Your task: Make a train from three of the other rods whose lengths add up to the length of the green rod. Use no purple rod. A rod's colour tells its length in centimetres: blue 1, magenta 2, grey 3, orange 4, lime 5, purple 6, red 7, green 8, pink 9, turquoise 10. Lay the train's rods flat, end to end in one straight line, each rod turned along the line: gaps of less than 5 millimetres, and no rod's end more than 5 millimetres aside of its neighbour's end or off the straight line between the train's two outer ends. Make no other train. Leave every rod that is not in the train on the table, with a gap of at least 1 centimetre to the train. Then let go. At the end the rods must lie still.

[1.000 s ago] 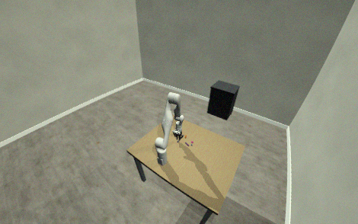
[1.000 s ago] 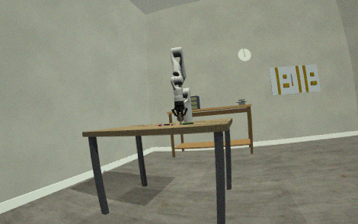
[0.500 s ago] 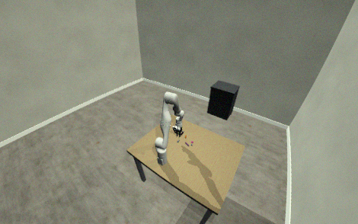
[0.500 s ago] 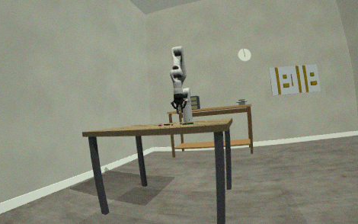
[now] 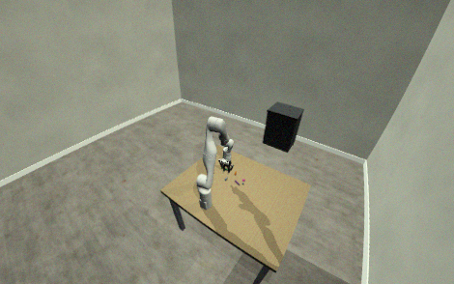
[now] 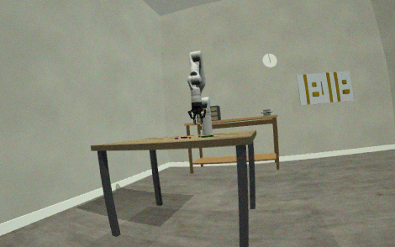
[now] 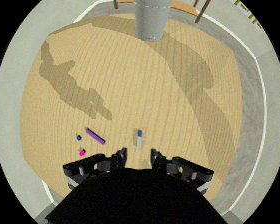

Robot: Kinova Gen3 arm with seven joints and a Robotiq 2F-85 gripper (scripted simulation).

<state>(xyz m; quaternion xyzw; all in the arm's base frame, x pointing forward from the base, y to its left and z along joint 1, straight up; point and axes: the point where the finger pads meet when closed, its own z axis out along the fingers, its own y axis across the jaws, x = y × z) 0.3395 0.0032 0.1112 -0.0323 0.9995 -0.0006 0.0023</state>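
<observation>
My gripper [image 7: 138, 153] is open, empty, and raised above the table; it also shows in the top view [image 5: 225, 167] and the exterior view [image 6: 197, 116]. In the wrist view a short grey rod [image 7: 139, 139] lies flat on the table just ahead of the fingers, with a small blue rod [image 7: 140, 133] at its far end. To the left lie a purple rod [image 7: 94, 136], another small blue rod [image 7: 78, 137] and a magenta rod [image 7: 82, 152]. A green rod [image 6: 207, 136] shows in front of the arm's base in the exterior view. An orange spot [image 5: 236, 172] is too small to make out.
The arm's base [image 7: 152, 10] stands at the far side of the wooden table [image 5: 238, 208]. A second wooden table with a shelf [image 6: 234, 140] stands behind it. A black cabinet [image 5: 283, 126] stands by the wall.
</observation>
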